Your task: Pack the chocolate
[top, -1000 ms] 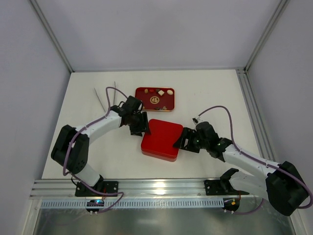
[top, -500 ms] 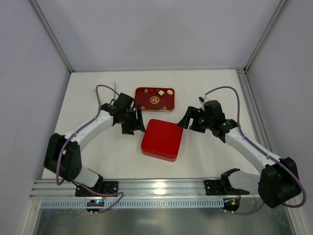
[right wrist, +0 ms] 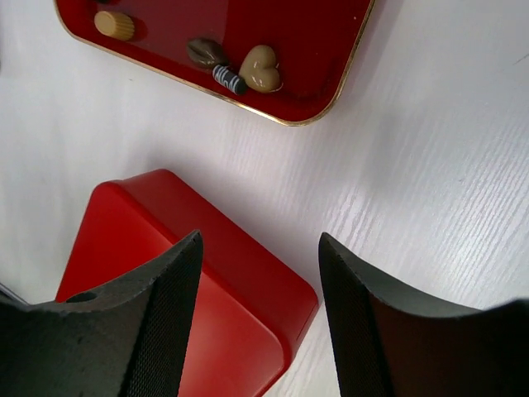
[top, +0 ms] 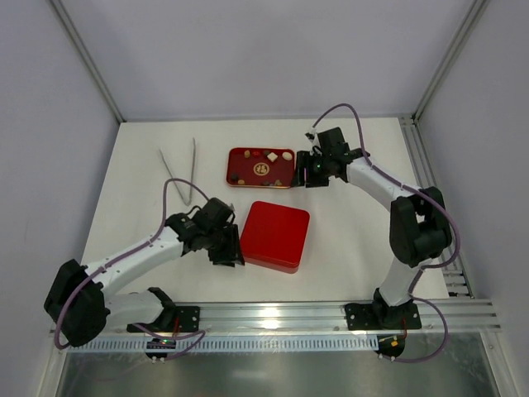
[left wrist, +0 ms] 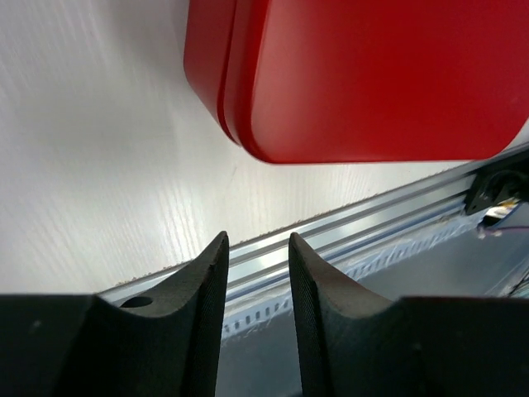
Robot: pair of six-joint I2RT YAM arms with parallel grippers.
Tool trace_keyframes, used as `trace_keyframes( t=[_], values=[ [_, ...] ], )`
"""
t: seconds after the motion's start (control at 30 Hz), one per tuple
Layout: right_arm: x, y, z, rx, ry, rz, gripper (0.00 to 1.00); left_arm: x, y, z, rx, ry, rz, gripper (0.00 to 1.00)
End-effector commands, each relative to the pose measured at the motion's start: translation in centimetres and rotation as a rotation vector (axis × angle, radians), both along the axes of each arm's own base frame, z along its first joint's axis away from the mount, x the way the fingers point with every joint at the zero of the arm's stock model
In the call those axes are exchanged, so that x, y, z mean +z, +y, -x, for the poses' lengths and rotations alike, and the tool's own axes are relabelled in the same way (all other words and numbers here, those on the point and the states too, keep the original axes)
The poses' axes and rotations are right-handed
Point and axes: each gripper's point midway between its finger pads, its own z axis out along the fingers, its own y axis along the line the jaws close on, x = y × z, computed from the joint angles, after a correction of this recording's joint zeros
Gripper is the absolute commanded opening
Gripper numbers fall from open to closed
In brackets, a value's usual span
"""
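- Left claw (left wrist: 258, 240), closing to a narrow gap and empty, hovers low at the near-left edge of the closed red box (top: 274, 236).
- Right claw (right wrist: 260, 240), spread wide and empty, hangs beside the tray (top: 244, 165).
- Chocolate (right wrist: 260, 66) lies on that tray, far across the desk (top: 372, 231). Packing looks unstarted, and the box likely needs opening first.

White counter (top: 364, 240), faint wood grain, matte. Pale grey walls on three sides: back wall (top: 264, 58), left wall (top: 41, 165), right wall (top: 496, 149). Aluminium posts (top: 87, 59) rise from both back corners. Aluminium rail (top: 273, 314) runs along the near edge, a second rail (top: 416, 153) along the right edge. Light even, shadows soft.
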Motion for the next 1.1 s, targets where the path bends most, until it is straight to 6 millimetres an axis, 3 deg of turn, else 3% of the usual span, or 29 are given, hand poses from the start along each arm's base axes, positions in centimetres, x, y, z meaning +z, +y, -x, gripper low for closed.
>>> trace_keyframes(
  t=[0.0,0.2,0.3,0.43,0.63,0.8,1.07],
  values=[
    [0.2,0.2,0.2,0.088,0.014,0.027,0.60,-0.1,-1.0,0.8,0.057,-0.007,0.023,0.34],
    [-2.3,0.6,1.2,0.113,0.062,0.080,0.58,-1.7,-3.2,2.7,0.083,0.010,0.021,0.24],
    [-3.5,0.9,1.5,0.122,0.082,0.099,0.57,-2.4,-3.5,2.5,0.112,0.000,0.022,0.22],
    [-5.2,1.5,2.1,0.141,0.110,0.130,0.57,-2.9,-3.7,1.9,0.144,-0.013,0.014,0.21],
    [-6.2,1.9,2.5,0.160,0.122,0.135,0.57,-4.0,-4.2,1.0,0.177,-0.018,0.008,0.15],
    [-6.7,2.3,3.6,0.176,0.133,0.139,0.57,-4.7,-4.8,0.3,0.186,-0.021,-0.001,0.00],
    [-8.1,2.4,6.2,0.175,0.170,0.105,0.54,-4.4,-3.5,-2.7,0.260,-0.073,-0.029,0.00]
  ],
)
